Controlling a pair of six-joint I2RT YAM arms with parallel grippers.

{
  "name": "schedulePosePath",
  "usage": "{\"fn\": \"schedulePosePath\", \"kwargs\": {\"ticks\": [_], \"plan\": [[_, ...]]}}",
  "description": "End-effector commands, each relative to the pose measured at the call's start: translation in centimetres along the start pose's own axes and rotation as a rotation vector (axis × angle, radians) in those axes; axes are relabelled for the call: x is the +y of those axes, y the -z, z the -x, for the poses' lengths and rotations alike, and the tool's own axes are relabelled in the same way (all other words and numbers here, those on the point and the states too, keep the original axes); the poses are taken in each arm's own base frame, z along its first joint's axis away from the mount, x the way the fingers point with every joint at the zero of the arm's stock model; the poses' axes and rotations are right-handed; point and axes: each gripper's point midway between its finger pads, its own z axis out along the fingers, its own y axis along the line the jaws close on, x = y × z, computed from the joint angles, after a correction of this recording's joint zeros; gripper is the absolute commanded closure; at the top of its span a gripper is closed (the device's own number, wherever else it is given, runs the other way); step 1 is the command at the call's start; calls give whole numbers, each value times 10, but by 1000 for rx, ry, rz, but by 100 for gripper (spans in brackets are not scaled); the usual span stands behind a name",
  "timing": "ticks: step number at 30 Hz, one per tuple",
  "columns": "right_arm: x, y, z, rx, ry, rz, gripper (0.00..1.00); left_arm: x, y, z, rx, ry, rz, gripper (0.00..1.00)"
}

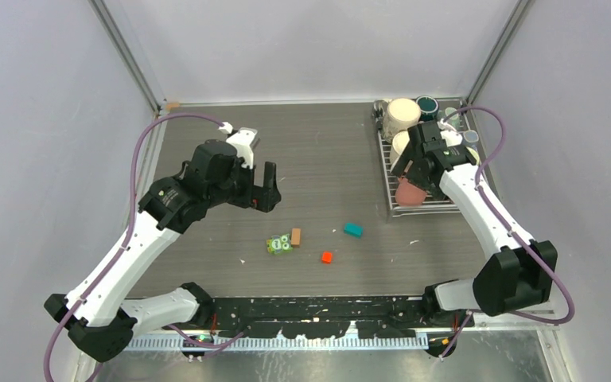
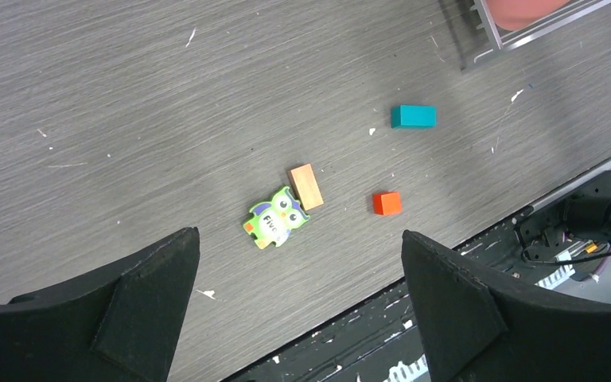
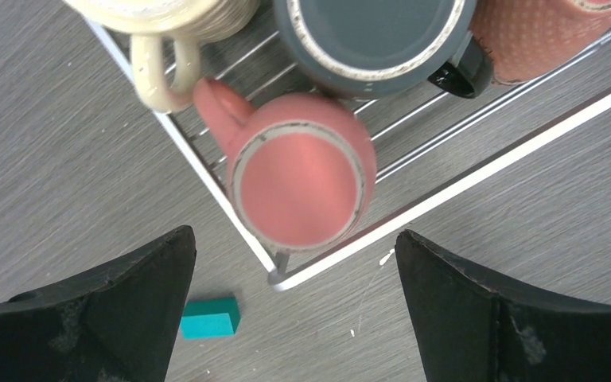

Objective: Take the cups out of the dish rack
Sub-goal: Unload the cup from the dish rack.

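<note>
The dish rack (image 1: 426, 211) lies at the back right of the table, and its near corner (image 3: 286, 274) shows in the right wrist view. Among the cups on it are a cream mug (image 1: 402, 113), a dark teal one (image 1: 427, 105) and a pink mug (image 1: 410, 193) at the near corner. From the right wrist, the pink mug (image 3: 298, 183) sits upside down, with a grey mug (image 3: 374, 36), a cream mug (image 3: 167, 16) and a speckled pink mug (image 3: 549, 36) behind it. My right gripper (image 3: 293, 239) hangs open above the pink mug, touching nothing. Open and empty, my left gripper (image 1: 256, 195) hovers over mid-table.
Small toys lie on the table between the arms: an owl puzzle piece (image 2: 277, 217), a wooden block (image 2: 305, 186), an orange block (image 2: 387, 202) and a teal block (image 2: 413, 116), the last close to the rack's near corner (image 3: 209, 317). Walls enclose the table's sides and back.
</note>
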Motion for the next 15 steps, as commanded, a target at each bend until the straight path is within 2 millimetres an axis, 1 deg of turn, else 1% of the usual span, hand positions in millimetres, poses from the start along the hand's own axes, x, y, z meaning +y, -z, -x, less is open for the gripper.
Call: {"fn": "schedulePosePath", "kwargs": {"ticks": [1, 2, 3, 10, 12, 15], "plan": [[3, -8, 13, -25, 8, 31, 0, -3, 0, 1, -9, -22, -27, 0], [3, -10, 14, -27, 12, 28, 0, -3, -1, 1, -6, -21, -26, 0], [4, -12, 14, -24, 25, 31, 0, -8, -1, -1, 4, -21, -53, 0], [6, -33, 12, -4, 83, 12, 0, -9, -2, -5, 21, -23, -66, 0], [0, -37, 13, -10, 91, -13, 0, -10, -3, -7, 28, -20, -68, 0], [-4, -44, 13, -13, 96, -20, 0, -11, -3, -8, 34, -13, -72, 0]]}}
